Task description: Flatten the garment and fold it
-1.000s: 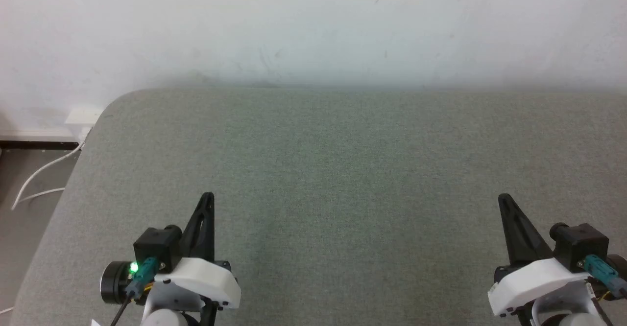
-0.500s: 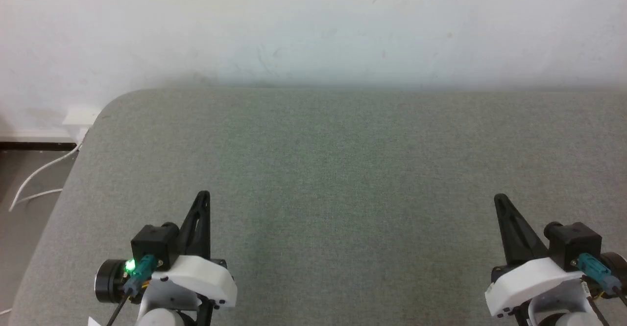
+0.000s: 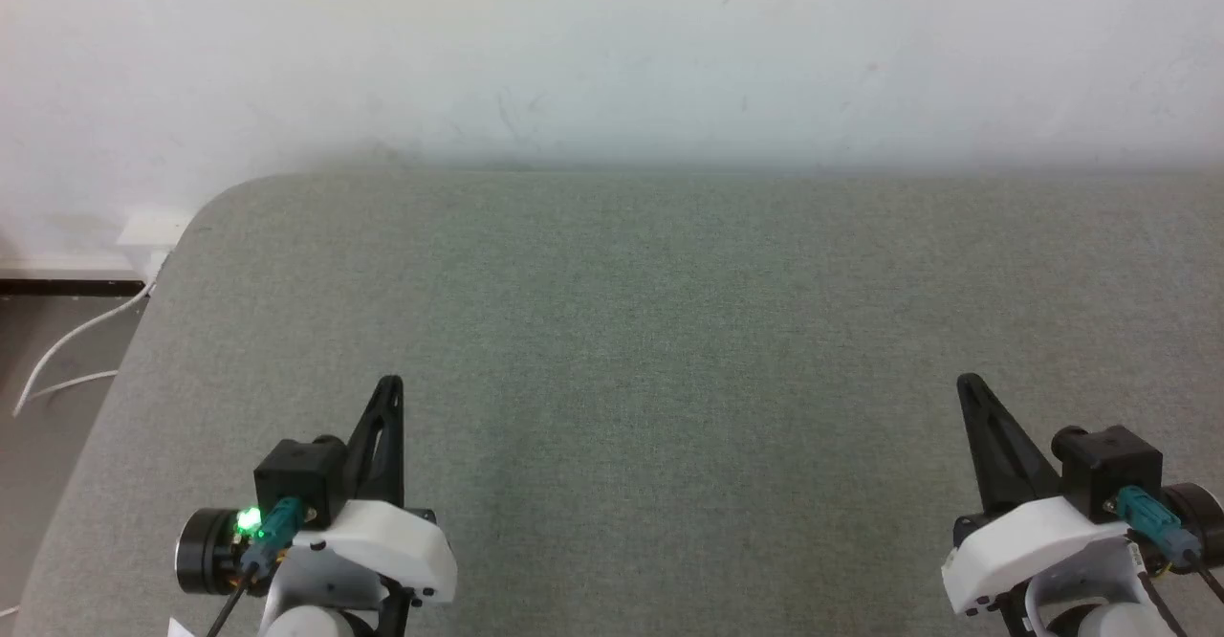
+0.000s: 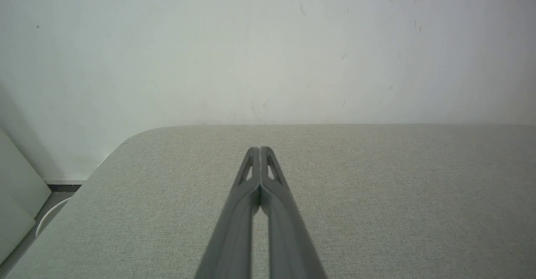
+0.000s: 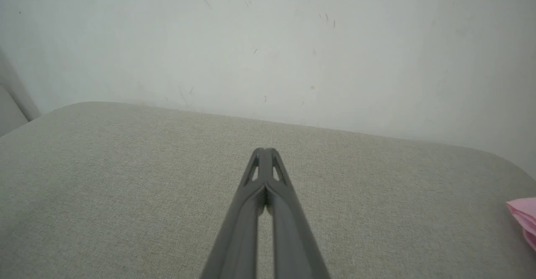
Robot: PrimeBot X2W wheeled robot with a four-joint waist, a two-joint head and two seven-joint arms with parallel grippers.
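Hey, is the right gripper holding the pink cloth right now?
No, the right gripper is shut on nothing, and the pink cloth lies apart from it on the grey surface.

Right wrist view: the plain light pink thin cloth garment [image 5: 523, 220] is cut by the picture's right edge. I can record one bunched corner; its full extent and lay are undetermined.

Head view: the grey fabric-covered bench [image 3: 669, 331] runs out at the right and bottom edges, so I cannot verify its near and right limits. My left pincer [image 3: 387, 390] and right pincer [image 3: 966, 386] are each cut off below the white wrist housing by the bottom edge.

A thin white cable [image 3: 67, 350] loops on the floor left of the bench; I cannot tell where it ends. A small white scrap [image 3: 177, 629] at the bottom edge is too small to identify. A pale box [image 3: 153, 229] low on the wall is blurred.
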